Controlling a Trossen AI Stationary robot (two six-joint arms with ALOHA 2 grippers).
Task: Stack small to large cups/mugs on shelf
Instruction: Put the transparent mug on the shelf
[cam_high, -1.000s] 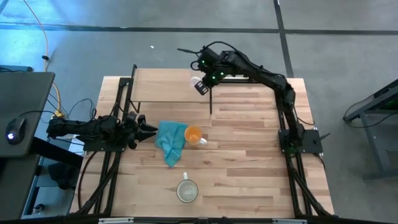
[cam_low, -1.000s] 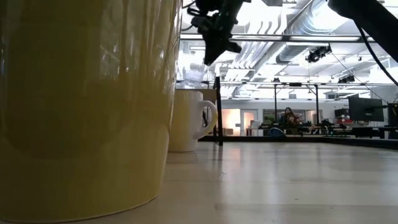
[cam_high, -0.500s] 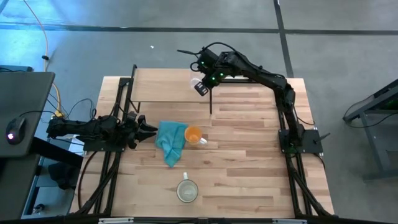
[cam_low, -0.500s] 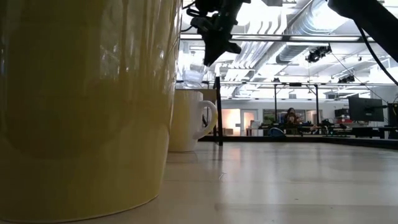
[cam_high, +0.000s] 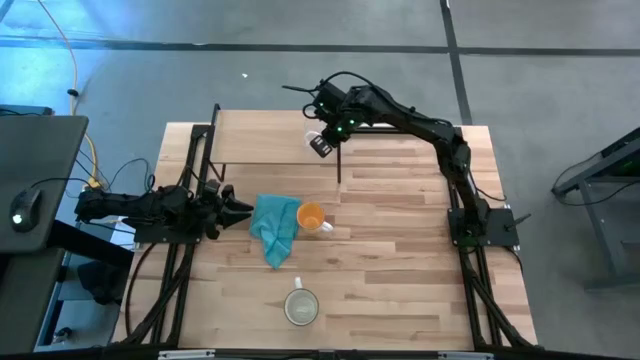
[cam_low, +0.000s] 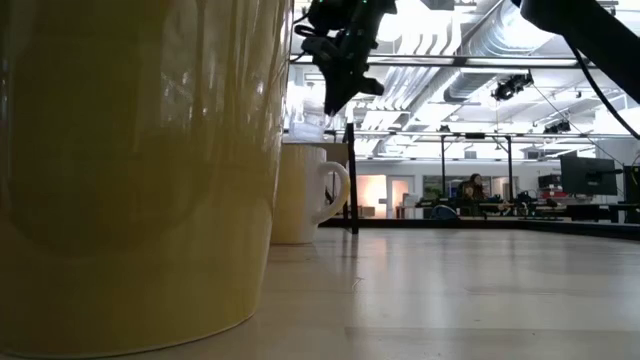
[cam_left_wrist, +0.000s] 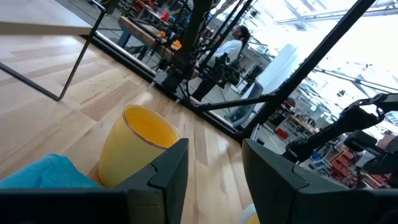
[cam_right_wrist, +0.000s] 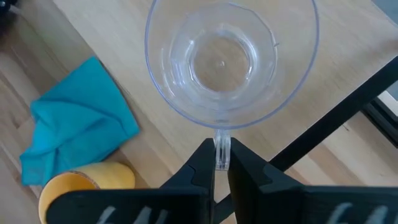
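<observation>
High view: the right gripper (cam_high: 320, 143) is over the near edge of the shelf (cam_high: 262, 137), at its right end, and the glass cup (cam_high: 313, 137) shows as a pale spot just beside it. The left gripper (cam_high: 243, 209) is held above the left side of the tabletop (cam_high: 400, 250), just beside the teal cloth (cam_high: 274, 226). The orange mug (cam_high: 312, 216) stands touching the right side of the cloth. The cream mug (cam_high: 300, 306) stands near the front edge of the tabletop, well apart from the others.

Low view: a mug wall very near to the camera, looking yellow, fills the left part. Behind it the orange mug (cam_low: 305, 192) stands upright with its handle to the right. The right gripper (cam_low: 335, 80) hangs from above, and the glass cup (cam_low: 303, 124) is seen under it, at the height of the shelf.

Left wrist view: the jaws of the left gripper (cam_left_wrist: 214, 165) stand apart and hold nothing. The orange mug (cam_left_wrist: 133, 144) is upright just in front, and a corner of the teal cloth (cam_left_wrist: 43, 177) lies beside it.

Right wrist view: the jaws of the right gripper (cam_right_wrist: 222, 163) are pinched on the handle of the glass cup (cam_right_wrist: 224, 59), which is seen from above over the shelf (cam_right_wrist: 298, 99). The teal cloth (cam_right_wrist: 74, 134) and the orange mug (cam_right_wrist: 84, 185) lie on the tabletop beyond.
</observation>
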